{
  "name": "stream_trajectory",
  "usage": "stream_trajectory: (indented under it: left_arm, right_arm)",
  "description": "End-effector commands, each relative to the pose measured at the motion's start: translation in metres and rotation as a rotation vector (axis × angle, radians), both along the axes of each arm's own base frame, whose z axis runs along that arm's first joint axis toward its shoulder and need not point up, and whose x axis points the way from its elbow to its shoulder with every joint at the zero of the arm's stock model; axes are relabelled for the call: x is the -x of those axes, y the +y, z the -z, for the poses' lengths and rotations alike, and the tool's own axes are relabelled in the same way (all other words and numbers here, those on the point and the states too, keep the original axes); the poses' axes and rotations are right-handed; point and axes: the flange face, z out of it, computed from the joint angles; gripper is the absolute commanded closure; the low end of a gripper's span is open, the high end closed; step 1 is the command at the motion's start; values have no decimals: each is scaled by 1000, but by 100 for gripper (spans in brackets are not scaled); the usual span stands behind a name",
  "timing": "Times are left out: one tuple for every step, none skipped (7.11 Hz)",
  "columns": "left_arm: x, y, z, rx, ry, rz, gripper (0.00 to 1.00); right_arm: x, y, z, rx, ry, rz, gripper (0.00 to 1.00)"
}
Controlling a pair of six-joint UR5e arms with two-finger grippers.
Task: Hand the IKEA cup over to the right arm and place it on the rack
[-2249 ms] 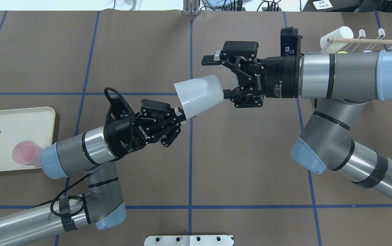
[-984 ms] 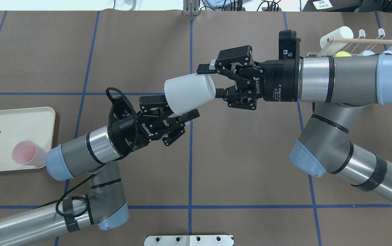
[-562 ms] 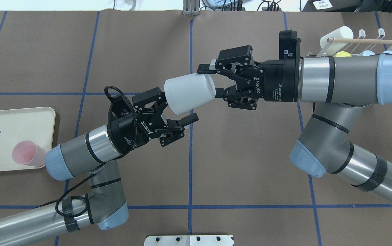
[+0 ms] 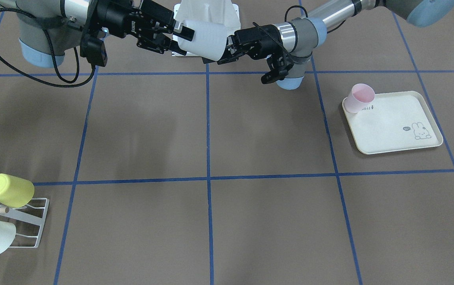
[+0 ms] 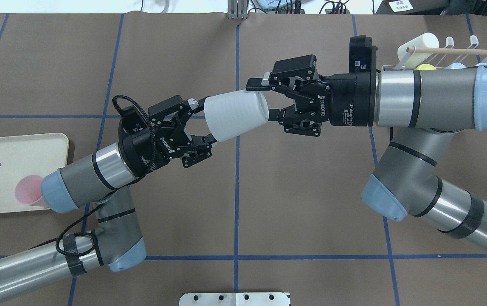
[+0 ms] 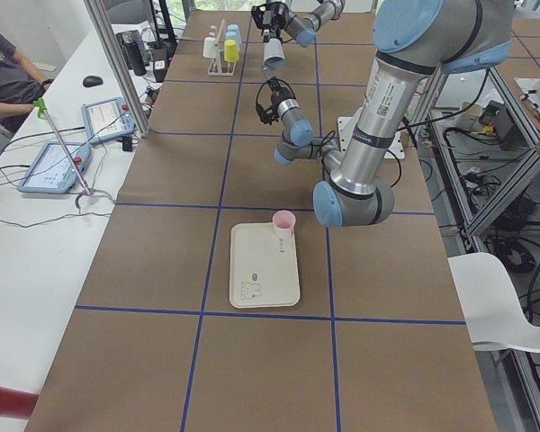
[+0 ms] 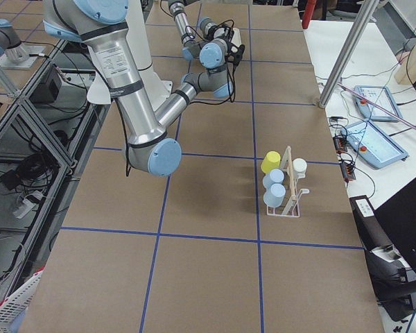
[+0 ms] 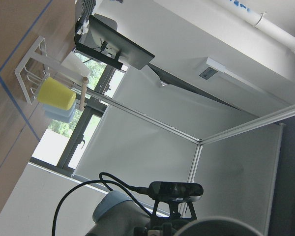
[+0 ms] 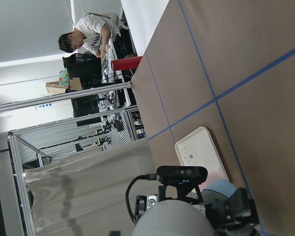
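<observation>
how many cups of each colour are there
white cups: 2, one in the right claw, one on the rack
yellow cups: 1, on the rack
blue cups: 2, on the rack
pink cups: 1, on the tray
total: 6

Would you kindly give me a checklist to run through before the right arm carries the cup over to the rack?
1. Right gripper shut on the white cup: ok.
2. Left gripper open: ok.
3. Left gripper free of the cup's rim: cannot tell; it sits close beside it.
4. Rack has a bare prong: ok.
5. Pink cup off the route, on the tray: ok.
</observation>
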Motion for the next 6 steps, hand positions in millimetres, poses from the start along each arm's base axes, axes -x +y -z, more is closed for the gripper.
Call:
stream_trajectory:
  left_arm:
    - [32, -15, -41, 23, -59, 44, 16]
    - [48, -21, -46, 7, -73, 52, 16]
    - [70, -41, -54, -15, -114, 76, 16]
    - [116, -78, -73, -18, -207, 132, 15]
    - [151, -111, -74, -84, -405, 132, 15]
    - [187, -132, -97, -132, -592, 149, 15]
  right_arm:
    - [-11, -12, -5, 5, 11, -34, 73]
    - [-19, -21, -12, 8, 24, -59, 73]
    - [-36, -45, -28, 9, 65, -118, 74]
    - [-45, -66, -51, -37, 138, -190, 74]
    - [-56, -87, -85, -66, 221, -246, 74]
    - [-81, -116, -111, -100, 301, -291, 75]
